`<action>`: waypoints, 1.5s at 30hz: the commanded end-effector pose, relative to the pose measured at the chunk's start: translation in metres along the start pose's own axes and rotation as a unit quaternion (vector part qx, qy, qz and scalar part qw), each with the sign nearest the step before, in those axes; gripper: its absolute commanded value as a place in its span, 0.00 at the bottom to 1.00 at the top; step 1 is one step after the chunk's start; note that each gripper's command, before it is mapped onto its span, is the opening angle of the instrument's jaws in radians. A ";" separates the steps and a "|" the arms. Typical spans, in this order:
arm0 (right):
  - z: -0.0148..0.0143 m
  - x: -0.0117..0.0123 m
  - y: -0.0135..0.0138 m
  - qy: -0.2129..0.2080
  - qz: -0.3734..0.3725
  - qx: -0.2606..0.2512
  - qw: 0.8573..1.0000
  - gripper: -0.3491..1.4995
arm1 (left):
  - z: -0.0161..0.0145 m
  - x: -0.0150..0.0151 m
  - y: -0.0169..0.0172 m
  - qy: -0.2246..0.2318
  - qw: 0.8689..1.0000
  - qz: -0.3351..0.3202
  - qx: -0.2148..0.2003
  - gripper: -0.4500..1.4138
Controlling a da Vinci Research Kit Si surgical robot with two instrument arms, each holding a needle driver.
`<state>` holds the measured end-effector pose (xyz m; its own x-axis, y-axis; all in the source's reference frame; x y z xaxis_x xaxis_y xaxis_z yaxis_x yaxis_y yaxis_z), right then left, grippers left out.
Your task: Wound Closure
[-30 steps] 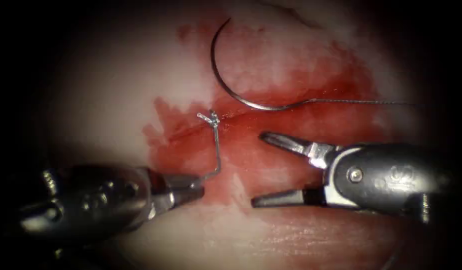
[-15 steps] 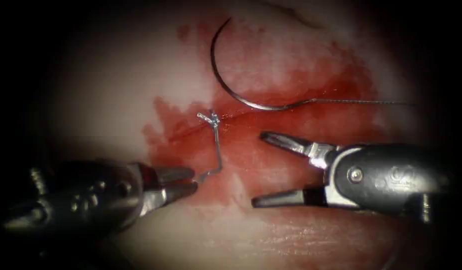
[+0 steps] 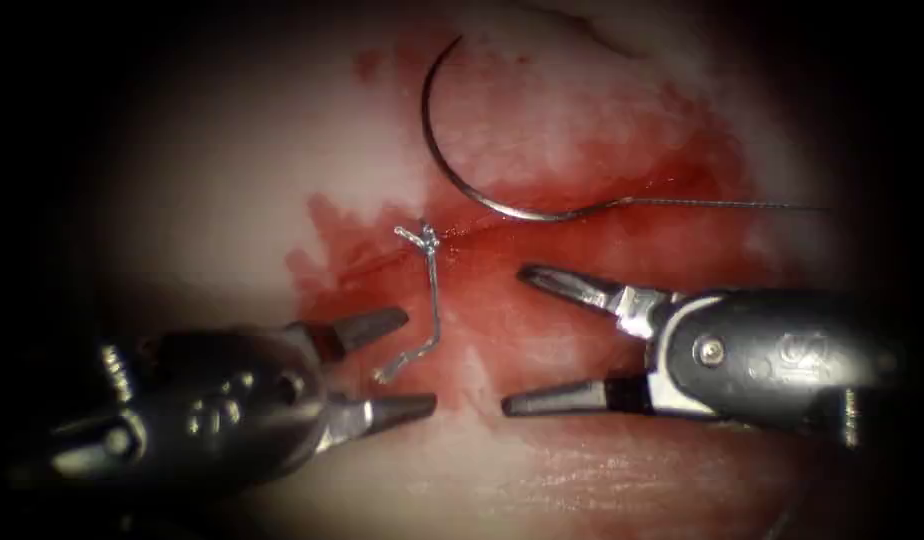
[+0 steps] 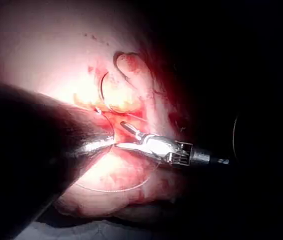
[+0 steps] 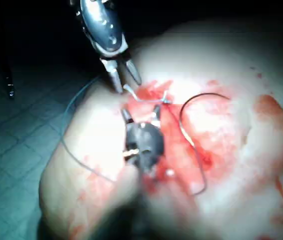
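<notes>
Both tools gape, holding nothing.
Your left tool [image 3: 387, 365] has released the thread tail [image 3: 430, 300]; right tool [image 3: 517, 338] level; needle [image 3: 452, 150] lies free on tissue [image 3: 232, 180].

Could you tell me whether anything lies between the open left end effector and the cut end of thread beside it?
Nothing visible does. The left end effector is open with the cut end of thread lying free at its tips on the tissue.

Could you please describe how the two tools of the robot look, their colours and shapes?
The left tool has a dark, rounded wrist housing with small round screws and two short, tapered dark metal jaws. The right tool has a dark glossy housing with one round silver screw, a faint embossed marking, a bright silver hinge piece, and two longer slim, pointed dark jaws.
</notes>
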<state>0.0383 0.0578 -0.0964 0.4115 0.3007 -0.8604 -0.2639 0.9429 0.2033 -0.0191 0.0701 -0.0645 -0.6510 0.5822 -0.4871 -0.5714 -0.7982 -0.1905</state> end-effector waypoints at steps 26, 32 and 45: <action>0.0011 0.0001 -0.0004 -0.001 -0.001 0.002 1.000 0.96 | 0.0034 -0.0018 0.0001 -0.039 0.999 -0.017 0.013 0.43; 0.0011 0.0001 -0.0004 -0.001 -0.001 0.002 1.000 0.96 | 0.0028 -0.0020 0.0008 -0.036 0.999 -0.036 0.006 0.18; 0.0010 0.0001 -0.0004 -0.001 -0.001 0.003 1.000 0.96 | 0.0018 -0.0010 0.0007 -0.029 0.998 -0.048 0.008 0.05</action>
<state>0.0384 0.0577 -0.0965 0.4164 0.3008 -0.8580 -0.2599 0.9437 0.2047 -0.0191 0.0688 -0.0630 -0.6193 0.6675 -0.4134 -0.6426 -0.7335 -0.2216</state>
